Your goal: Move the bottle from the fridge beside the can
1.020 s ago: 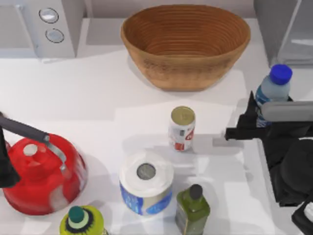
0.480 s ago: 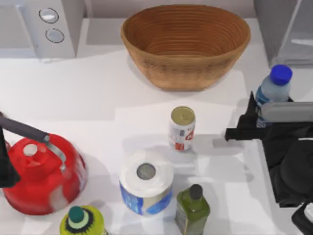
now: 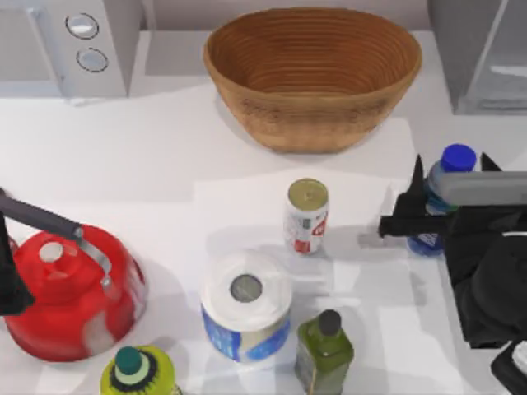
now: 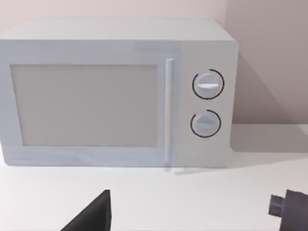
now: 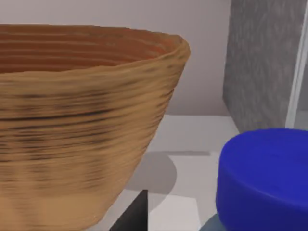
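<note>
On the white table (image 3: 165, 156), the right hand (image 3: 449, 185) stands open around the half-hidden bottle (image 3: 449, 169).

Upright bottle (image 3: 449, 177) right of can (image 3: 307, 216)

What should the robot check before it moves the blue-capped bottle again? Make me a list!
1. Right gripper around the clear bluish plastic bottle: ok; grip: not ok, fingers open.
2. Bottle out of the grey boxy fridge: ok.
3. Bottle beside the small white-and-red can: not ok, bare table between them.
4. Path to the can free: ok; woven brown basket sits farther back.
5. Left arm out of the way at the table's left edge: ok.
</note>
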{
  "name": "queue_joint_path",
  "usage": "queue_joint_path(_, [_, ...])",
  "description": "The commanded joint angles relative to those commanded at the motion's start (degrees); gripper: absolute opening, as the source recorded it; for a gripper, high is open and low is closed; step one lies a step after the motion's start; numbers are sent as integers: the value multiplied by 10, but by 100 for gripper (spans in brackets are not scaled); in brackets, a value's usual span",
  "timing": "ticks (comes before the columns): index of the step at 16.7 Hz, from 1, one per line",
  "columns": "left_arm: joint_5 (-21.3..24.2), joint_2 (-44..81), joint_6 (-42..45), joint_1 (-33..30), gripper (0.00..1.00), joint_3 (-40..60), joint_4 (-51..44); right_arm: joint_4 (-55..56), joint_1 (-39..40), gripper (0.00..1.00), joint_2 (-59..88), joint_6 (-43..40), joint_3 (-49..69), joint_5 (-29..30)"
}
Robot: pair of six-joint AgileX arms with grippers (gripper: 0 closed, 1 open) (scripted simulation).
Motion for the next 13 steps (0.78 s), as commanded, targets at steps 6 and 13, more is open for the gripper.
queue_joint_path(6, [0,0,0,0,100,0,0,0,0,100,0,0,0,0])
queue_joint_path(13, [0,0,0,0,100,0,0,25,25,100,-6,0,-31,25])
